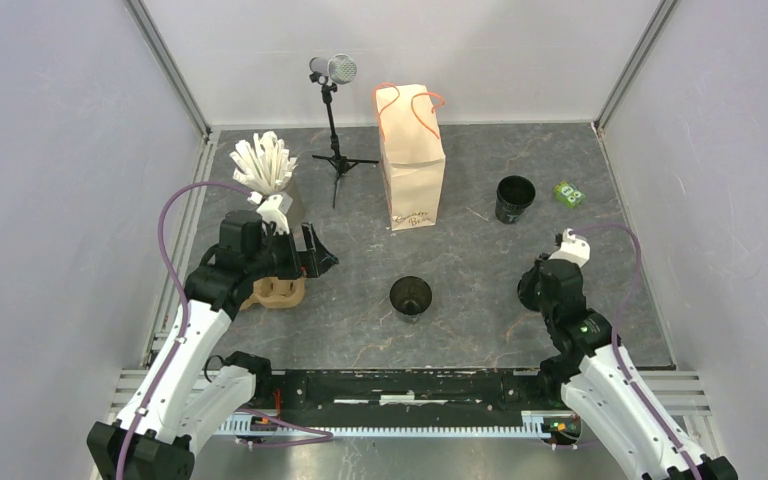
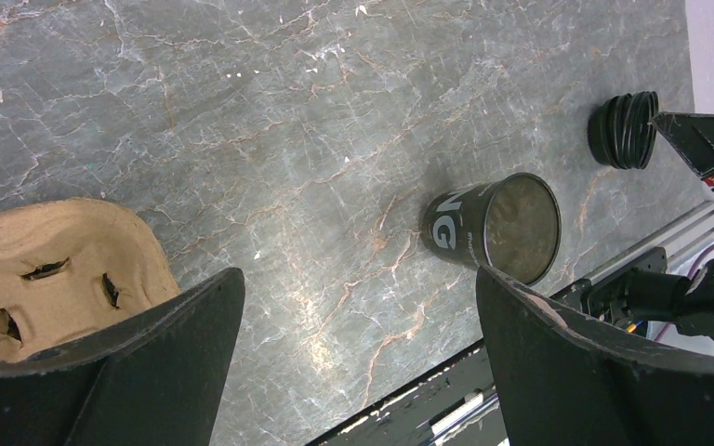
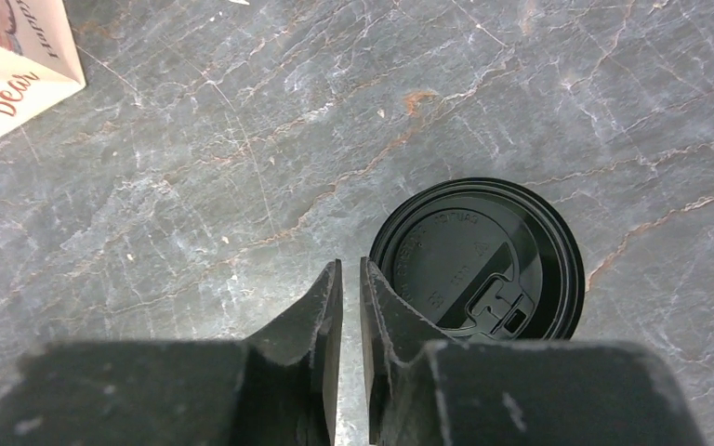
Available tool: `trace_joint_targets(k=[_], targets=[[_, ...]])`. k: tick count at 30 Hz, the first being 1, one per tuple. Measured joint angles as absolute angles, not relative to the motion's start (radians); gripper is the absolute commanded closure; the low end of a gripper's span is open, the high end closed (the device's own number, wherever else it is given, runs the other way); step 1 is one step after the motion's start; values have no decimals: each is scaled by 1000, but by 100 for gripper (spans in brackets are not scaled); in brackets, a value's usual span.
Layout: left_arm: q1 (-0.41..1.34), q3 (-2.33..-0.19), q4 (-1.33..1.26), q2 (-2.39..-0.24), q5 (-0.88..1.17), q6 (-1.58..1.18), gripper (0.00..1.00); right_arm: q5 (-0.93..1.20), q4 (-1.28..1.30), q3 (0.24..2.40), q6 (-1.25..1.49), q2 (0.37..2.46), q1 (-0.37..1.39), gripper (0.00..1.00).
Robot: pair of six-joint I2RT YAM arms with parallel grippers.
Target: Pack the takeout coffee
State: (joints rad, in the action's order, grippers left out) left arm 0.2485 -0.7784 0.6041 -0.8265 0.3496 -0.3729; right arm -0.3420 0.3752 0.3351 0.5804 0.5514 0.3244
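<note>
An open black cup (image 1: pixel 410 296) with white lettering stands lidless at the middle front of the table; the left wrist view shows it (image 2: pixel 497 228) just beyond my right finger. My left gripper (image 1: pixel 310 255) (image 2: pixel 358 279) hangs wide open and empty above the table beside it. A round black lid (image 3: pixel 479 260) lies flat on the table, on what looks like a short stack of lids (image 2: pixel 623 130). My right gripper (image 1: pixel 530 288) (image 3: pixel 351 265) is low at the lid's left edge, its jaws only a narrow slit apart with nothing between them. The brown paper bag (image 1: pixel 412 155) stands upright at the back.
A second black cup (image 1: pixel 515 198) and a small green packet (image 1: pixel 568 194) sit at the back right. A cardboard cup carrier (image 1: pixel 278 292) (image 2: pixel 56 269) lies under my left arm. A grey cup of white sticks (image 1: pixel 265 165) and a microphone tripod (image 1: pixel 336 140) stand at the back left.
</note>
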Motion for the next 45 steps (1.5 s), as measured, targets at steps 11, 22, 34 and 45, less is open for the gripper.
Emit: trace_joint_targets(k=[11, 22, 34, 45], targets=[[249, -778, 604, -821, 350, -373, 0, -335, 374, 336, 540, 640, 324, 79], [249, -778, 604, -821, 350, -373, 0, -348, 368, 336, 533, 635, 324, 85], [249, -778, 604, -821, 350, -373, 0, -351, 359, 336, 534, 643, 324, 85], [249, -778, 604, -819, 350, -373, 0, -352, 355, 329, 541, 656, 324, 96]])
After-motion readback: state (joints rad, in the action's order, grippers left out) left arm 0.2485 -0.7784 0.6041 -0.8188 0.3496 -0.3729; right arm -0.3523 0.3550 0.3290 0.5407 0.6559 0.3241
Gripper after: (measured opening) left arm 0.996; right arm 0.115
